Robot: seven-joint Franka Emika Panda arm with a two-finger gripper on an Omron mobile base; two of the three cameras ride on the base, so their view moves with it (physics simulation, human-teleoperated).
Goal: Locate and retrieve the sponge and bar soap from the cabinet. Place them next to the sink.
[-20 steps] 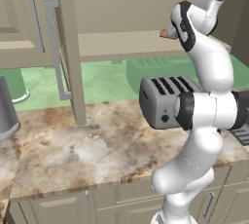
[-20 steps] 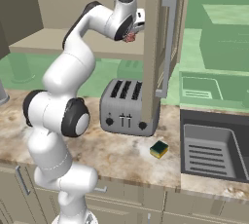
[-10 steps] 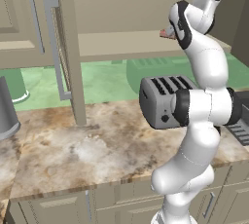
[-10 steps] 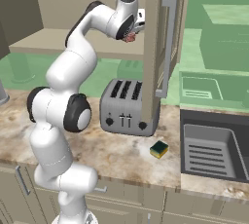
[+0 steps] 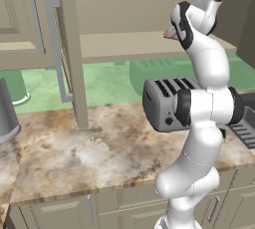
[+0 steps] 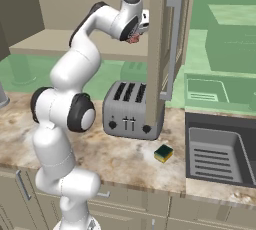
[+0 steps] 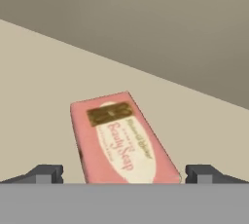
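Observation:
The pink bar soap (image 7: 121,138) lies flat on the beige shelf of the cabinet (image 7: 44,91), label up. My gripper (image 7: 124,174) is open, with one fingertip on each side of the bar's near end and not touching it. From the right base view the gripper (image 6: 136,37) is up at the shelf edge beside the open cabinet door (image 6: 160,34), and the bar soap (image 6: 133,39) shows as a pinkish patch at the hand. The sponge (image 6: 163,153), yellow with a green top, sits on the counter between the toaster (image 6: 127,111) and the sink (image 6: 220,154).
The silver toaster (image 5: 162,101) stands directly under the shelf, close to my arm. The cabinet door (image 5: 67,49) with its long grey handle (image 5: 56,49) hangs open to the left. A grey cylinder (image 5: 6,113) stands at the counter's far left.
The arm's elbow has shifted slightly. The hand stays at the shelf by the bar soap, and the sponge has not moved.

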